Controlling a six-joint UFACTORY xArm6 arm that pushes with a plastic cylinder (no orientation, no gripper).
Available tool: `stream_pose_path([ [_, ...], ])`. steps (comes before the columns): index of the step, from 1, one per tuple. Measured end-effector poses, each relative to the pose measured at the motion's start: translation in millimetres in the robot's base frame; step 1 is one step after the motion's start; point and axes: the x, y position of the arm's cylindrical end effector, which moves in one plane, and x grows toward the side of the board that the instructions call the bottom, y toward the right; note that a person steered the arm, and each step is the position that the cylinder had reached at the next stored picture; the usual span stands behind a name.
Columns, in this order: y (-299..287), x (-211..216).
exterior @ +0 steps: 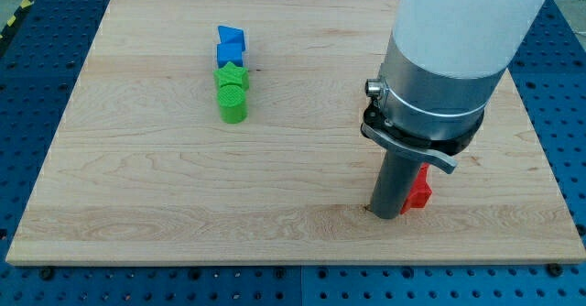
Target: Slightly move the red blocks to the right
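One red block (420,191) shows in the camera view, and only in part: it peeks out from behind the dark rod, on the rod's right side as the view has it, touching or all but touching it. Its visible part stands taller than it is wide, so its long axis seems to run up and down the view, but its shape and which way it points cannot be made out with so much of it hidden. Whether more red blocks lie behind the arm cannot be told.

My tip (385,216) rests on the wooden board (302,224) just to the view's left of the red block and slightly below it. The arm has no jaws; it ends in the plain rod under a wide white and grey housing.

Counting the rest, well apart from the red block toward the view's upper left: two blue blocks (231,44), stacked close in a line, the upper one wedge-like, and two green blocks, a star-like green block (232,76) just below the blue pair and a green cylinder (233,105) touching it from below.

The board is pale wood with visible grain, lying on a blue perforated table (558,77).
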Motion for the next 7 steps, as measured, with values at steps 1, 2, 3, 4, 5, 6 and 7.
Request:
stream_pose_path([
  [1, 6, 0],
  [2, 19, 0],
  [3, 25, -1],
  [4, 15, -1],
  [5, -36, -3],
  [6, -47, -44],
  [7, -46, -93],
])
